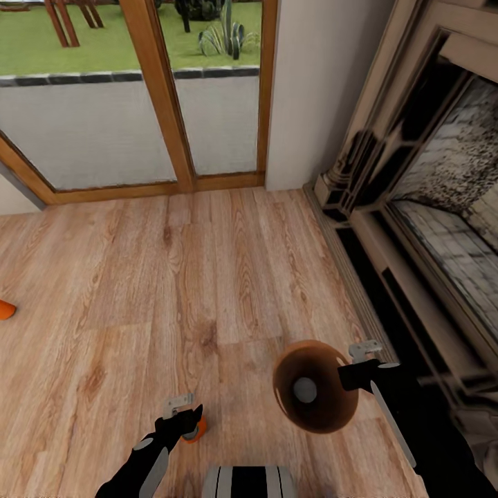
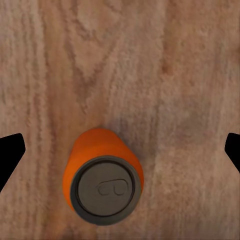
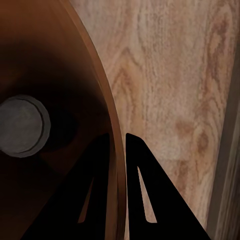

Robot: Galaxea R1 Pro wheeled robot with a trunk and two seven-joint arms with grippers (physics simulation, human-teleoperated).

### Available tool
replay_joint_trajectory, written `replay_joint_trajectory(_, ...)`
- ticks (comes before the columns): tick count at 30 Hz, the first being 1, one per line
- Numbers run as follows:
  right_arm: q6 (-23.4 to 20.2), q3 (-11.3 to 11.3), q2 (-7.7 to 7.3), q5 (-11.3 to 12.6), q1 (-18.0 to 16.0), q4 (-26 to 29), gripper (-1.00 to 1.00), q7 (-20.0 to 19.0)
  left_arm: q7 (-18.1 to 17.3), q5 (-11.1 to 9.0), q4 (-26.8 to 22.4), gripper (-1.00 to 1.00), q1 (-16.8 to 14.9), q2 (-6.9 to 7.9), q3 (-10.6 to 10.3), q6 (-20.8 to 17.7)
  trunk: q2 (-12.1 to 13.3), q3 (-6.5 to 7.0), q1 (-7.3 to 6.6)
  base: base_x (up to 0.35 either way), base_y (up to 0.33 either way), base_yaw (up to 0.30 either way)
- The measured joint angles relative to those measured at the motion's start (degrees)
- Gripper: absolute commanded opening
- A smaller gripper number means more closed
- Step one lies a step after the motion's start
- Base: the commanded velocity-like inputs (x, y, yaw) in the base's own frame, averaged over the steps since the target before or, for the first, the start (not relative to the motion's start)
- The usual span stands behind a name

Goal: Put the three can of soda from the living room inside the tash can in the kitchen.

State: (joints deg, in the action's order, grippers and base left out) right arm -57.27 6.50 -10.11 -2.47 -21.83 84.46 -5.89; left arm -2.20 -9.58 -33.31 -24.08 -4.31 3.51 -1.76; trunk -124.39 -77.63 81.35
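An orange can of soda [image 2: 102,182] stands upright on the wood floor, its grey top facing the left wrist camera. My left gripper [image 2: 120,150] hangs over it, open, with one black fingertip far out on either side of the can. The head view shows that can [image 1: 197,430] just beside the left gripper [image 1: 185,417]. My right gripper [image 1: 351,375] is shut on the brown rim of the tash can [image 1: 325,408]; one finger is inside the rim [image 3: 118,150] and one outside. A can [image 3: 22,125] lies inside the bin, only its grey top showing. Another orange can [image 1: 5,309] sits at the left edge.
An ornate fireplace [image 1: 429,207] with a raised dark hearth fills the right side, close to my right arm. Wood-framed glass doors [image 1: 166,97] to a garden stand ahead, with a white wall section [image 1: 311,90] beside them. Light wood floor [image 1: 207,277] stretches between.
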Motion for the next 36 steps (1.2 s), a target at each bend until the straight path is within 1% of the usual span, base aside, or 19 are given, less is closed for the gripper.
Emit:
replay_joint_trajectory(15, 0.1, 0.0, 0.0, 0.0, -0.1, 0.0, -1.0, 0.0, 0.0, 0.0, 0.0, 1.0, 0.0, 0.0, 0.0, 0.2, 0.0, -1.34, 0.0, 0.0, 0.0, 0.0)
replay_joint_trajectory(24, 0.1, 0.0, 0.0, 0.0, -0.1, 0.0, -1.0, 0.0, 0.0, 0.0, 0.0, 1.0, 0.0, 0.0, 0.0, 0.4, 0.0, -1.64, 0.0, 0.0, 0.0, 0.0)
replay_joint_trajectory(36, 0.1, 0.0, 0.0, 0.0, -0.1, 0.0, -1.0, 0.0, 0.0, 0.0, 0.0, 1.0, 0.0, 0.0, 0.0, 0.4, 0.0, -2.64, 0.0, 0.0, 0.0, 0.0)
